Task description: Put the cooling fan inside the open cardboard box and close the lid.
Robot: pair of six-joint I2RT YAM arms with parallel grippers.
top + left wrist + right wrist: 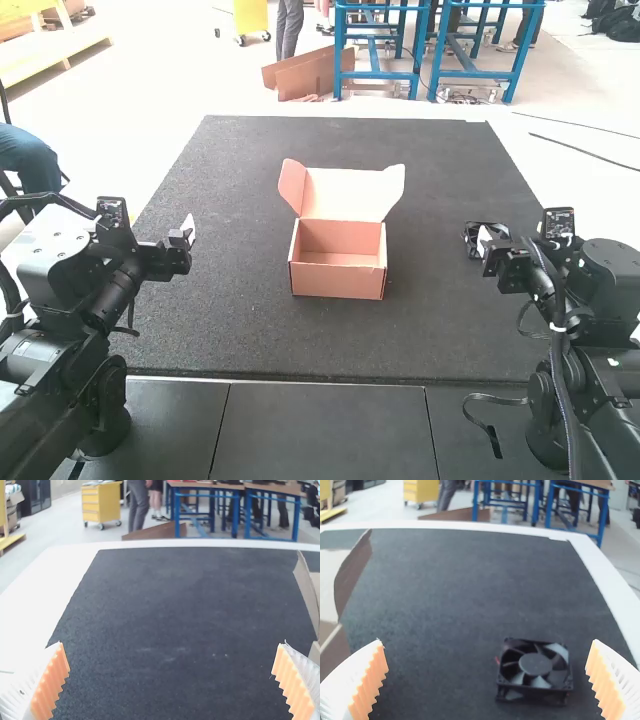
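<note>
An open cardboard box (338,258) stands in the middle of the black mat, its lid (345,191) raised at the back. The same lid's edge (306,590) shows in the left wrist view, and the box's side (351,570) in the right wrist view. A small black cooling fan (535,671) lies flat on the mat at the right, partly hidden behind my right gripper (490,247) in the high view. That right gripper (485,687) hovers open just short of the fan. At the mat's left side my left gripper (186,237) is open over bare mat (185,625).
The black mat (230,190) covers most of the white table; its edges lie close to both arms. Blue metal frames (430,40) and flat cardboard pieces (300,72) stand on the floor beyond the table's far edge.
</note>
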